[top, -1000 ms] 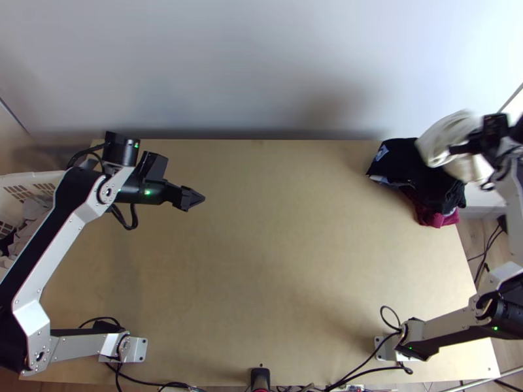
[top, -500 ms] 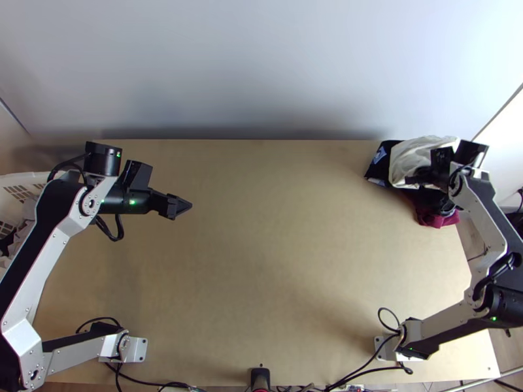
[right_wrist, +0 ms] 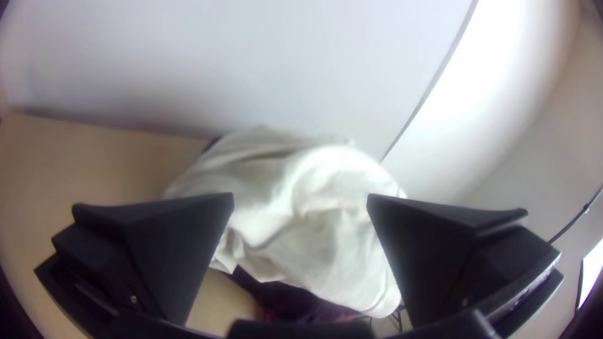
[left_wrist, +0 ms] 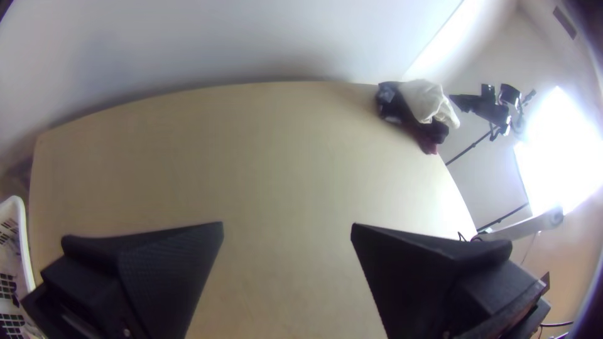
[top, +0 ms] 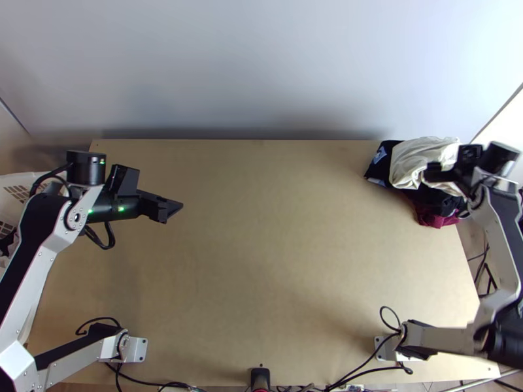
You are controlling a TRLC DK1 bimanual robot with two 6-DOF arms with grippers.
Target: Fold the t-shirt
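Shirt (top: 410,157), cream, bunched atop dark clothes (top: 425,198); I have left pincer (top: 175,209) and right pincer (top: 429,172) both released, fingers apart.

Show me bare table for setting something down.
Free: the table middle, between left gripper and clothes pile, back to the wall. Crowded: far right corner, pile plus right gripper; left side, under the left arm.

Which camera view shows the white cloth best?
The right wrist view: the white cloth is closest, creases visible. The top view: on dark clothes, partly behind the right gripper. The left wrist view: small, distant.
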